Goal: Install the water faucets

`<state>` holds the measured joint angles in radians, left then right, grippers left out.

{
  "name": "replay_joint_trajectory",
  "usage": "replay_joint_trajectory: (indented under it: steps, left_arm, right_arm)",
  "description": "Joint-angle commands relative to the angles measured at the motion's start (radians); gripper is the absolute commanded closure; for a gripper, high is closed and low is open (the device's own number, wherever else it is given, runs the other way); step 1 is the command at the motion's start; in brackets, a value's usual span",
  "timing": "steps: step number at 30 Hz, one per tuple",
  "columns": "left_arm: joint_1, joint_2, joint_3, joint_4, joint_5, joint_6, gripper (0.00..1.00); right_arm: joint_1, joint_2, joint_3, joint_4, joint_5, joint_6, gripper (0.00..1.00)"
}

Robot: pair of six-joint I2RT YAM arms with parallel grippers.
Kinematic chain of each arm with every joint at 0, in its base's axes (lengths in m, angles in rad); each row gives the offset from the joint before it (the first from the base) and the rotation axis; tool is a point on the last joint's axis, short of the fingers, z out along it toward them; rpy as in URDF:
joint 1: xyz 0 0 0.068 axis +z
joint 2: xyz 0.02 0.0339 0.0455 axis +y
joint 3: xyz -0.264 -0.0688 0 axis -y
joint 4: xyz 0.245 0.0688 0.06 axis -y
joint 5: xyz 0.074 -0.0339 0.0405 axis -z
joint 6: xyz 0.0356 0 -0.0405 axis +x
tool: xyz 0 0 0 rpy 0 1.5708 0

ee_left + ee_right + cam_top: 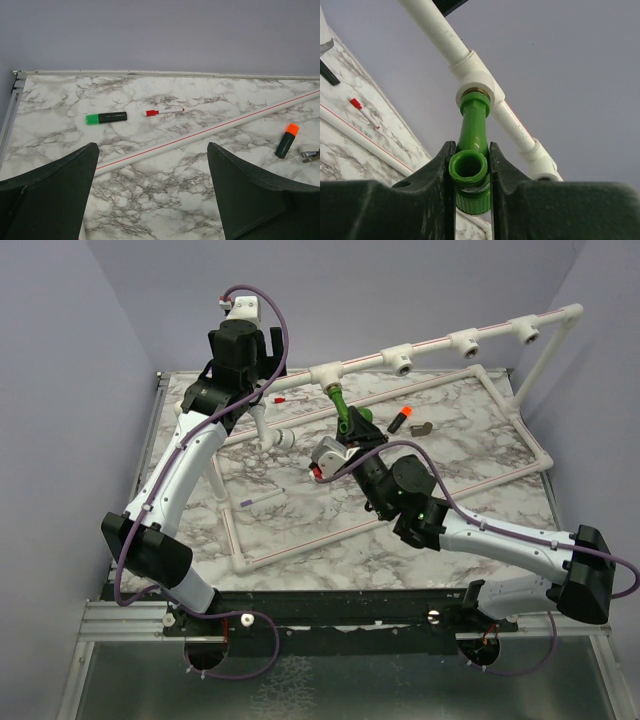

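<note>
One bright green water faucet shows, its far end seated in a white tee socket on the raised pipe. My right gripper is shut on it. In the right wrist view the faucet runs up from between the fingers into the tee socket, its open spout facing the camera and its knob just below. My left gripper hovers at the back left, open and empty. The left wrist view shows my left gripper before the marble, the white pipe frame and loose things.
Three more empty tee sockets sit along the raised pipe to the right. A white pipe frame lies on the marble table. An orange highlighter, a metal piece, a red marker, a green highlighter and a purple pen lie loose.
</note>
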<state>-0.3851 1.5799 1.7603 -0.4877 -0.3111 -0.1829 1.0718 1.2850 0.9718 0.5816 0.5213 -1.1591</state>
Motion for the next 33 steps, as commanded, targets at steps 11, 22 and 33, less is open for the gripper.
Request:
replay_joint_trajectory:
  steps: [11,22,33]
  left_arm:
    - [-0.010,-0.018,0.002,-0.061,0.045,-0.001,0.10]
    - [-0.010,-0.012,0.004,-0.062,0.052,-0.001,0.10]
    - [-0.011,-0.008,0.005,-0.063,0.059,-0.004,0.10]
  right_arm:
    - [-0.009,-0.005,0.035,0.138,0.101,0.523,0.99]
    - [-0.007,-0.041,0.041,0.122,0.136,0.944,0.99]
    - [-0.009,-0.035,0.069,0.056,0.165,1.283,1.00]
